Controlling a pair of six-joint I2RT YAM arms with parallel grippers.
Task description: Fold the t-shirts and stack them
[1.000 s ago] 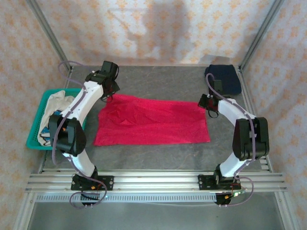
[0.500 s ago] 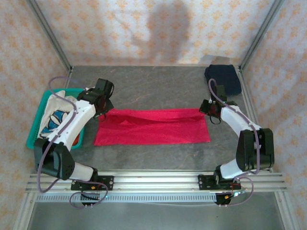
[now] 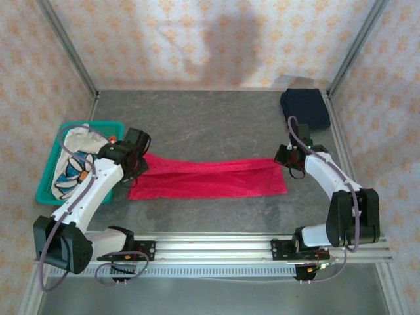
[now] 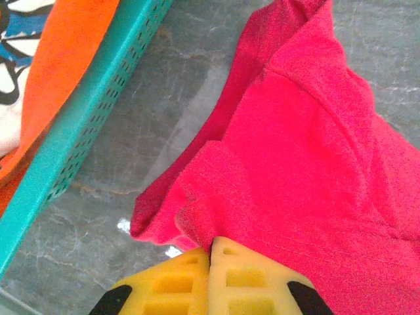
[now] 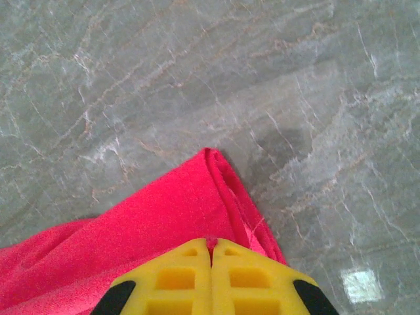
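The bright red t-shirt (image 3: 210, 178) lies as a long narrow strip across the middle of the table, its far edge lifted and sagging between the two grippers. At the strip's far left corner my left gripper (image 3: 140, 161) is shut on the red cloth (image 4: 308, 164), yellow pads (image 4: 177, 282) pressed together over a pinch of it. My right gripper (image 3: 284, 159) is shut on the far right corner (image 5: 164, 223). A dark navy folded t-shirt (image 3: 306, 108) sits at the far right corner. The white flower-print t-shirt (image 3: 72, 167) lies crumpled in the basket.
A teal plastic basket (image 3: 98, 125) stands at the table's left edge, right beside my left gripper; its perforated wall (image 4: 98, 98) runs close to the red cloth. Bare grey table lies beyond the red t-shirt. Metal posts frame the back corners.
Both grippers have carried the red t-shirt's far edge toward the near side, so the spread cloth has narrowed into a strip. Both arms have drawn back toward their bases.
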